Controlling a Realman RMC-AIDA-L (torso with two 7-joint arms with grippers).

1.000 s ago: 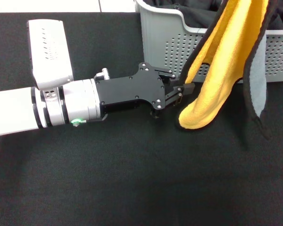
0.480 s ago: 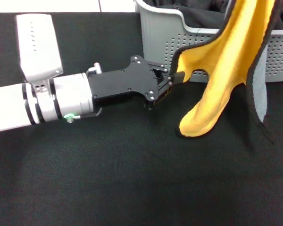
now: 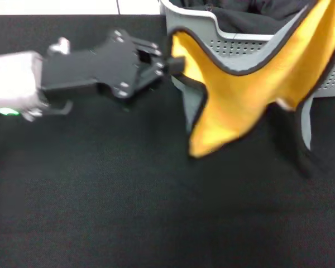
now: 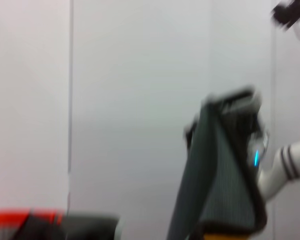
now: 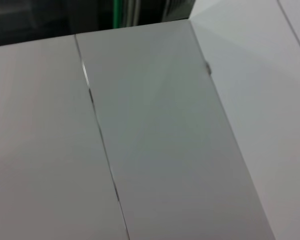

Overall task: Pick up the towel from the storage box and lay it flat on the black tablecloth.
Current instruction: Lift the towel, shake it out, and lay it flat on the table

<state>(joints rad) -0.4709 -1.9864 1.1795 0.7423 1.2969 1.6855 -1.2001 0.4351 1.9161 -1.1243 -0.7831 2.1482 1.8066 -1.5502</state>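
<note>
The yellow-orange towel (image 3: 240, 95) hangs stretched in the air in front of the light grey storage box (image 3: 192, 22), above the black tablecloth (image 3: 128, 195). My left gripper (image 3: 176, 62) is shut on the towel's left corner, just left of the box's near corner. The towel's other end rises out of the head view at the top right. Its grey reverse (image 4: 215, 175) shows in the left wrist view, with my right arm's white wrist (image 4: 287, 162) blurred behind it. The right wrist view shows pale panels with a dark area above them.
Dark folded fabric (image 3: 251, 17) lies inside the storage box at the back. The tablecloth spreads across the whole near and left part of the head view.
My left gripper has moved left and away from me with the towel's corner. The towel has been pulled from a hanging fold into a wide stretched sheet.
</note>
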